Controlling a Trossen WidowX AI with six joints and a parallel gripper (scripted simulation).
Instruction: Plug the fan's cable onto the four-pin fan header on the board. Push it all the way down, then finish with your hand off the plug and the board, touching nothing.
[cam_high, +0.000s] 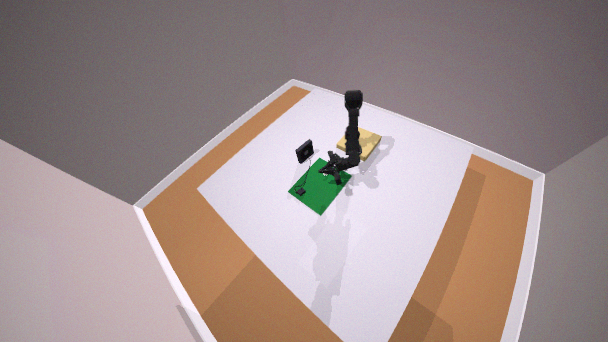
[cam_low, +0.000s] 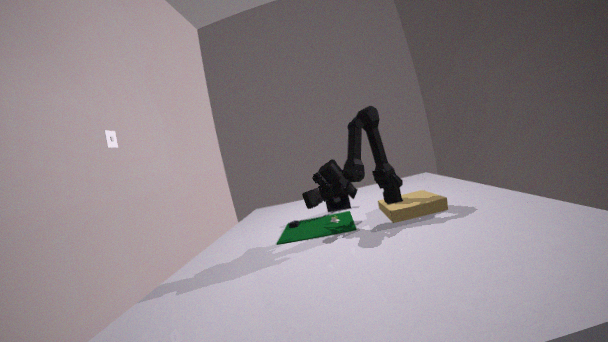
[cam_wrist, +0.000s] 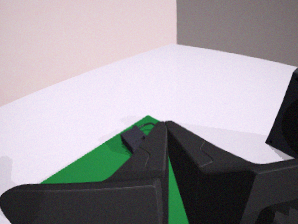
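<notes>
The green board (cam_high: 320, 199) (cam_low: 310, 233) (cam_wrist: 100, 163) lies flat on the white table. The black fan (cam_high: 304, 151) (cam_wrist: 288, 119) stands just off the board's far edge. Its thin cable (cam_high: 307, 175) runs across the board to the small dark plug (cam_high: 300, 191) (cam_low: 294, 224) (cam_wrist: 133, 137), which lies near the board's corner. A small pale header (cam_low: 334, 219) sits on the board below the gripper, apart from the plug. My gripper (cam_high: 324, 171) (cam_wrist: 164, 128) is shut with nothing between the fingers. It hangs low over the board, its tips pointing towards the plug, which lies just beyond them.
The arm's tan base block (cam_high: 365, 142) (cam_low: 415, 205) stands right behind the board. Brown strips (cam_high: 200, 240) border the white table top, with a low white rim (cam_high: 150, 235) around them. Walls close in on the left.
</notes>
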